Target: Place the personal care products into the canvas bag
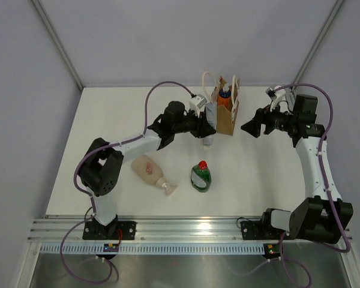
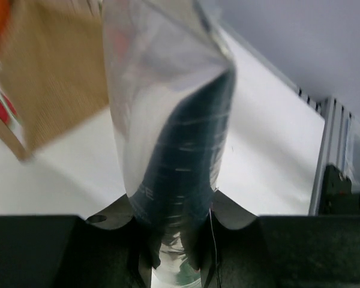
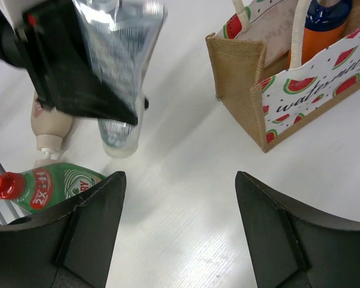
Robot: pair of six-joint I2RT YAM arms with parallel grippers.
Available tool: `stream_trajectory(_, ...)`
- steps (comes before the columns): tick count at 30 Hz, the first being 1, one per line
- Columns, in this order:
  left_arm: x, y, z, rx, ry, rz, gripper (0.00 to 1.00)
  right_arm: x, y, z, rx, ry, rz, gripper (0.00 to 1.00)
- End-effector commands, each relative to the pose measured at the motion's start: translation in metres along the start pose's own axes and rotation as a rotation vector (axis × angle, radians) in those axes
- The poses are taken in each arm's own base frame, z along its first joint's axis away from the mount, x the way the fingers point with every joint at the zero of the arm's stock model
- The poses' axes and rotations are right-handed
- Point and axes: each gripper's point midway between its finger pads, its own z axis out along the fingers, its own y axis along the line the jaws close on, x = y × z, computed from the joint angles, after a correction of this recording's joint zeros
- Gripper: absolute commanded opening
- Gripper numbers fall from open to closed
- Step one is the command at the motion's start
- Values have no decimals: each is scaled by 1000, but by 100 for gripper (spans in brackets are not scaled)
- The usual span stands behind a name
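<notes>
The tan canvas bag with cream handles stands upright at the table's back centre, with the orange bottle with blue cap inside it. My left gripper is shut on the silver-white squeeze tube, held upright just left of the bag, cap down well above the table. The tube fills the left wrist view. The beige pump bottle and the green bottle with red cap lie on the table in front. My right gripper is open and empty, right of the bag.
Grey walls enclose the white table at the back and sides. A metal rail runs along the near edge by both arm bases. In the right wrist view the green bottle and pump bottle lie at the left.
</notes>
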Motion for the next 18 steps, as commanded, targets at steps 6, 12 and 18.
stream_trajectory(6, -190, -10, 14, -17, -427, 216, 0, 4, 12, -21, -23, -46, -29, 82)
stream_trajectory(12, -228, 38, 40, -158, -552, 194, 0, 5, 18, -30, -11, -71, -11, 83)
stream_trajectory(18, -250, 66, 63, -230, -624, 187, 0, 4, 20, -32, -12, -109, 42, 83)
